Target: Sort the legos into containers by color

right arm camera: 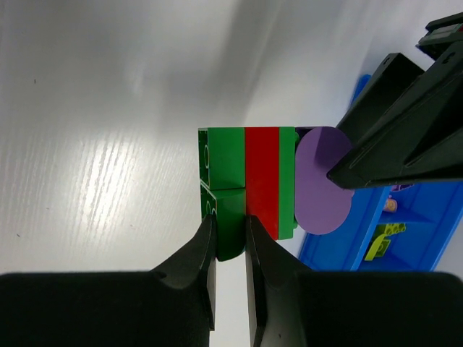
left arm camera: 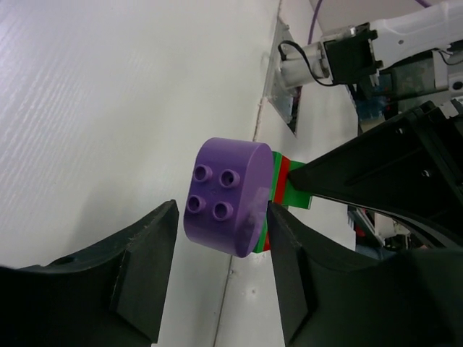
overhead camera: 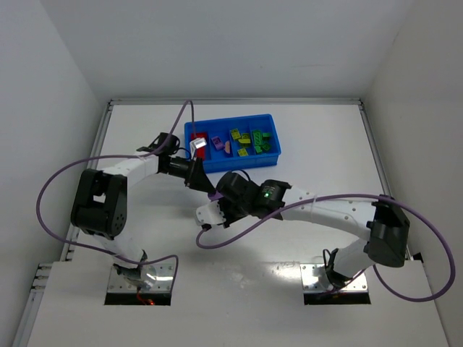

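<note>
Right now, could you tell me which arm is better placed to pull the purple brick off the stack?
Left. Its pincer already straddles the purple brick, while the right pincer is shut on the stack's green brick, bracing it.
</note>
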Controlling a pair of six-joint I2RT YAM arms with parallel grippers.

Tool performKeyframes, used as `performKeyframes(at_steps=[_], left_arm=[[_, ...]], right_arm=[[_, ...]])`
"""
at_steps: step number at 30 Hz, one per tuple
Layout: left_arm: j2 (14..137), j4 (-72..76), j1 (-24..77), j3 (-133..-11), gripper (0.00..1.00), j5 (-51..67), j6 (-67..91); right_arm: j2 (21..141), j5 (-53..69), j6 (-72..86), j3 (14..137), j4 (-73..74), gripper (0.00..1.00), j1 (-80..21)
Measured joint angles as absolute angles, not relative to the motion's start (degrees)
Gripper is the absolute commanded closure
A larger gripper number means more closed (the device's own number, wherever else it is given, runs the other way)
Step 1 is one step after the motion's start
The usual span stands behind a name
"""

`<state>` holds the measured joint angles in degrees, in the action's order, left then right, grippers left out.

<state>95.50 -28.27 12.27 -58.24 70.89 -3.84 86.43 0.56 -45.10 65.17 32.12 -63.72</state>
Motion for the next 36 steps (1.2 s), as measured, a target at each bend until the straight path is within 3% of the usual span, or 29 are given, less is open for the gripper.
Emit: performKeyframes(at_steps=[6, 8, 10, 11, 13, 15, 18, 21, 24, 25, 36], left_arm=[[96.07, -28.32, 12.71, -58.26, 0.36, 73.78, -4.56], [96.47, -28.29, 12.73, -58.26, 0.36, 74.17, -4.75], [96.95, -28.29, 12.78, -58.26, 0.42, 74.35, -4.95], [97.08, -28.21, 12.8, -58.26, 0.46, 74.28, -5.13], [97.45, -27.88, 12.82, -58.26, 0.69, 73.78, -5.48], [97.62, -27.86, 12.82, -58.26, 1.0, 74.28, -5.52], [97.62, -27.68, 12.86, -58.24, 1.0, 73.95, -5.78], [97.58, -27.14, 12.95, -57.95, 1.0, 73.41, -6.02], [96.88, -27.05, 13.34, -57.08, 1.0, 73.06, -6.2], [96.38, -27.33, 13.67, -56.62, 1.0, 73.17, -6.26], [90.94, -26.2, 14.63, -54.19, 1.0, 74.19, -6.04]], right_arm=[[86.65, -1.78, -45.65, 65.17, 31.33, 0.97, -64.71], [87.0, -2.61, -45.93, 65.17, 31.03, 0.97, -65.04], [87.39, -3.33, -46.13, 65.17, 30.74, 0.97, -65.14], [87.53, -3.64, -46.13, 65.17, 30.68, 0.97, -65.25], [87.64, -4.29, -46.26, 65.17, 30.76, 0.97, -65.52], [87.72, -5.06, -46.46, 64.97, 31.27, 0.97, -65.82], [87.77, -6.07, -46.68, 64.27, 30.44, 0.97, -66.06], [87.81, -7.29, -46.83, 62.85, 28.8, 0.8, -66.28], [87.9, -9.1, -45.91, 61.45, 26.61, 0.09, -66.5], [87.96, -10.07, -45.52, 61.32, 25.34, 0.0, -66.41], [88.03, -9.85, -37.19, 65.34, 27.16, 0.0, -65.82]])
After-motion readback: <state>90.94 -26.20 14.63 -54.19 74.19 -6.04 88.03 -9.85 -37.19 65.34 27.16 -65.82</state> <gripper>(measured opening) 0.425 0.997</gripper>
